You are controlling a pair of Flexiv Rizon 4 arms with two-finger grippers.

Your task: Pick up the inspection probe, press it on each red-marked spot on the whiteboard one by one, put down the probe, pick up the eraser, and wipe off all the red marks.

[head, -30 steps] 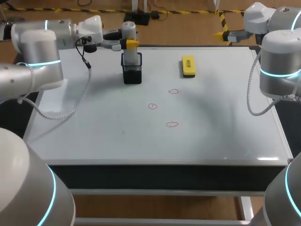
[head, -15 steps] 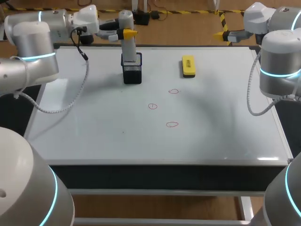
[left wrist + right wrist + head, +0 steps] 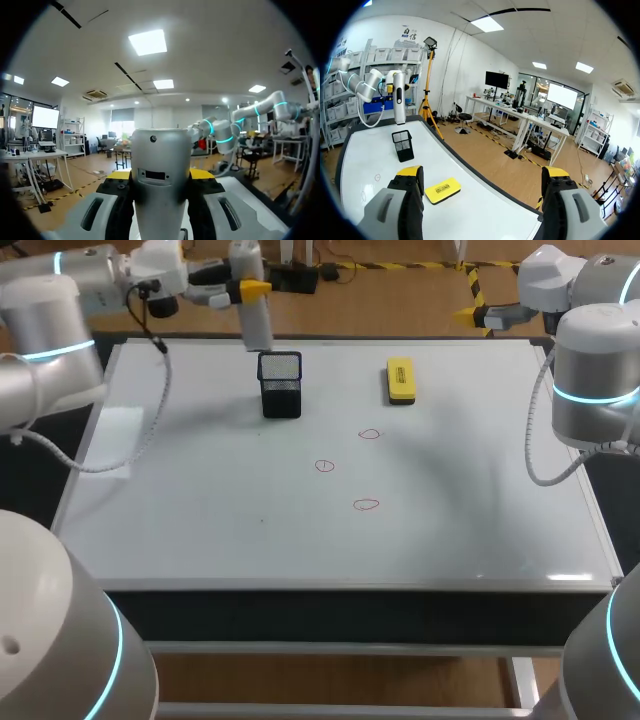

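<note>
My left tool [image 3: 250, 288] is clamped on the upper body of the inspection probe [image 3: 256, 328], which hangs upright just clear of the black mesh holder [image 3: 280, 385], and it looks stiff, smooth and light, so I judge this high side grip sound, while my right tool [image 3: 482, 172] gapes empty.

The left arm [image 3: 45, 335] comes in from the far left corner with its wrist level. Its claw [image 3: 250, 287] is held high, and the yellow-tipped fingers [image 3: 200, 173] clamp the upright inspection probe [image 3: 256, 325] from both sides. The right arm [image 3: 592, 370] stands folded at the robot's right side, its claw [image 3: 482, 175] pointing out level with the fingers spread wide apart.
</note>
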